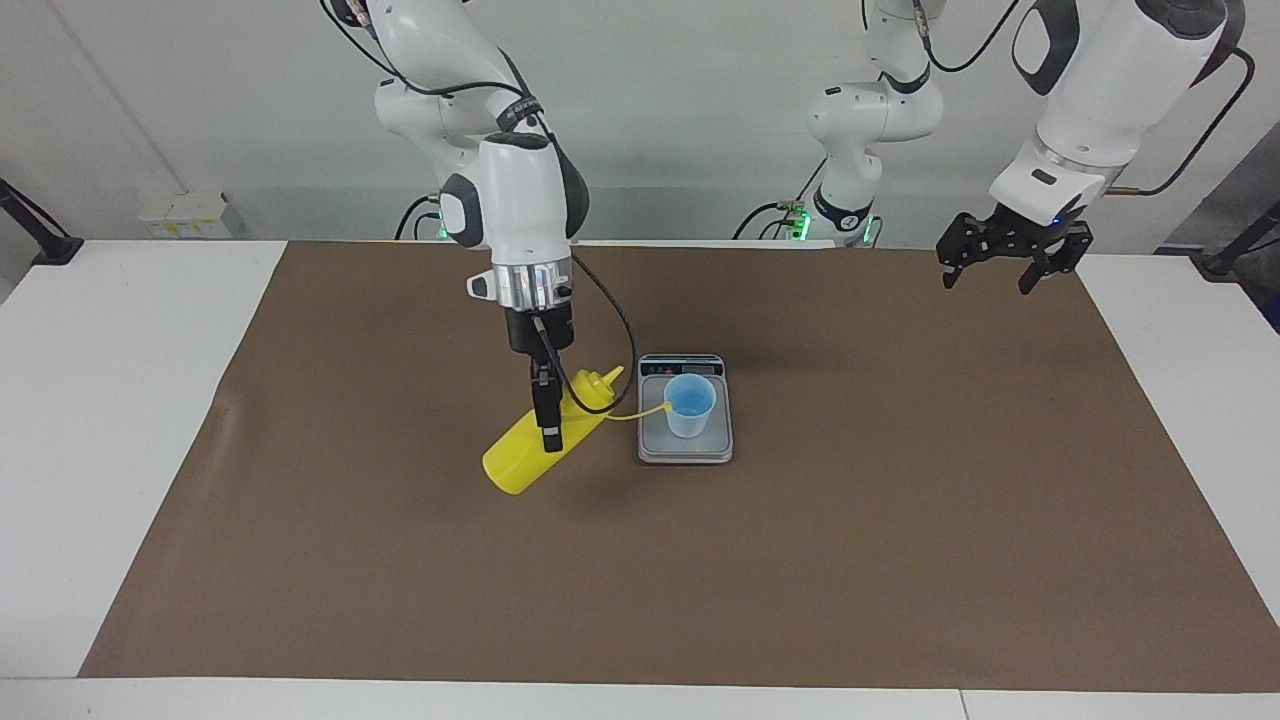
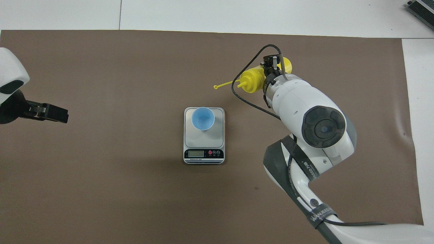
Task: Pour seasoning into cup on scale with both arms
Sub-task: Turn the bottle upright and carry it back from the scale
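The yellow seasoning bottle [image 1: 520, 455] is tilted, its base low over the mat and its nozzle [image 1: 604, 383] raised toward the scale. My right gripper [image 1: 549, 438] is shut on the bottle's body from above; in the overhead view the right gripper [image 2: 273, 66] partly covers the bottle [image 2: 254, 78]. The tethered cap [image 1: 640, 413] hangs out toward the cup. The light blue cup [image 1: 690, 408] stands upright on the silver-grey scale [image 1: 700, 447], also in the overhead view, cup [image 2: 202, 118] on scale [image 2: 218, 135]. My left gripper [image 1: 987, 283] is open and empty, waiting raised over the mat's edge.
A brown mat [image 1: 900, 560] covers most of the white table [image 1: 120, 420]. The scale's dark display strip [image 2: 203, 154] faces the robots. The left gripper [image 2: 62, 116] shows at the mat's edge toward the left arm's end.
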`<state>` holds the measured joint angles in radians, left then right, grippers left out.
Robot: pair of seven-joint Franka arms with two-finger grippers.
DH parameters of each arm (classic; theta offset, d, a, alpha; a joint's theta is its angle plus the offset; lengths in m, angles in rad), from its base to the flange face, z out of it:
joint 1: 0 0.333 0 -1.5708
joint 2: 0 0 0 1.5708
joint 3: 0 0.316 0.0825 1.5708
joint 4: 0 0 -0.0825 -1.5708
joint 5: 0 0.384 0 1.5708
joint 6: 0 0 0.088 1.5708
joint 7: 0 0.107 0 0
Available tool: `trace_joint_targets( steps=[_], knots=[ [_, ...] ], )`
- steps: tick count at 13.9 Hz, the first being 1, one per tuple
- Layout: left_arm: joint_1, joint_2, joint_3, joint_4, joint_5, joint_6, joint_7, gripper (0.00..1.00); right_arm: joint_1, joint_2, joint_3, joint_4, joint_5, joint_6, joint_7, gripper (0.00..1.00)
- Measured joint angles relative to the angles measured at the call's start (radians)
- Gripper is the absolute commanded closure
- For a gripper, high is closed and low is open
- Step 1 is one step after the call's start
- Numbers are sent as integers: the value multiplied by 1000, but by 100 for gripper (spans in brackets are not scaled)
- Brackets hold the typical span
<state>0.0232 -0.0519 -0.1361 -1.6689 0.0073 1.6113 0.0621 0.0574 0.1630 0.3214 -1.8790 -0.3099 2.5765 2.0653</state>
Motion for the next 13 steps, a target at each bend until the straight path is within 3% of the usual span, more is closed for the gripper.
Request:
trace_joint_targets(
  steps=[5,8,13],
  knots=[
    [0,0,0,0,0,0,0,0,-85,-122,-3,9,462,-273,-276,100],
    [0,0,0,0,0,0,0,0,-168,-143,-5,9,706,-405,-366,100],
    [0,0,0,-1,0,0,0,0,-323,-142,-13,-9,916,-588,-541,100]
  ],
)
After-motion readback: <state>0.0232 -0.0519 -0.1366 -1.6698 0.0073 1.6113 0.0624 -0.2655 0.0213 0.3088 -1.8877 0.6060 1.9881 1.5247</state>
